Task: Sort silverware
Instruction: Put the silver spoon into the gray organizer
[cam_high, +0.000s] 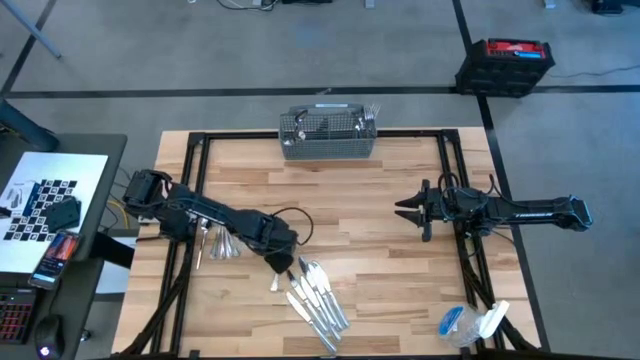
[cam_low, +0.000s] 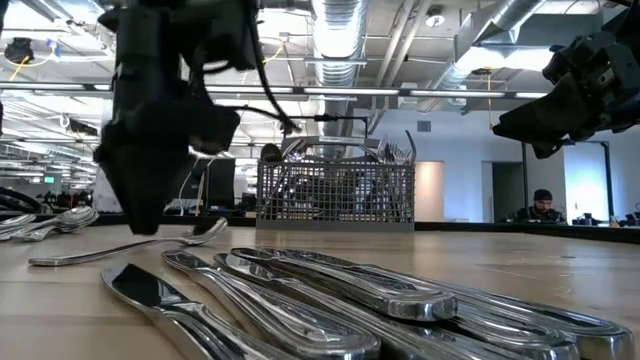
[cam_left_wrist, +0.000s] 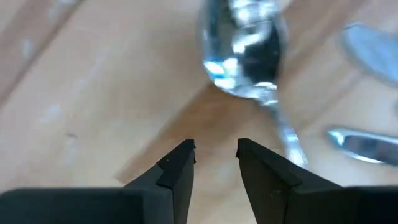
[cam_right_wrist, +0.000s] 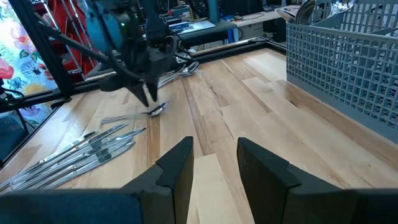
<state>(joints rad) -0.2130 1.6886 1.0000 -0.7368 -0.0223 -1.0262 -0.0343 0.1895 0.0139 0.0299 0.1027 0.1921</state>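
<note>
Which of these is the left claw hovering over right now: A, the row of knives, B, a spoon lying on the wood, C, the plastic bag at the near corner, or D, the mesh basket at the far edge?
B: the left claw is open, with nothing between its tips, just above a spoon on the table, beside the knives.

We see a robotics lab in an open industrial hall: bare ceiling ducts (cam_low: 340, 30) and pipes at the top of the low view, a grey concrete floor (cam_high: 200, 50) around the wooden worktop (cam_high: 380, 270), a person (cam_low: 541, 205) seated at lower right, a calibration checkerboard (cam_high: 45, 195) at left.
</note>
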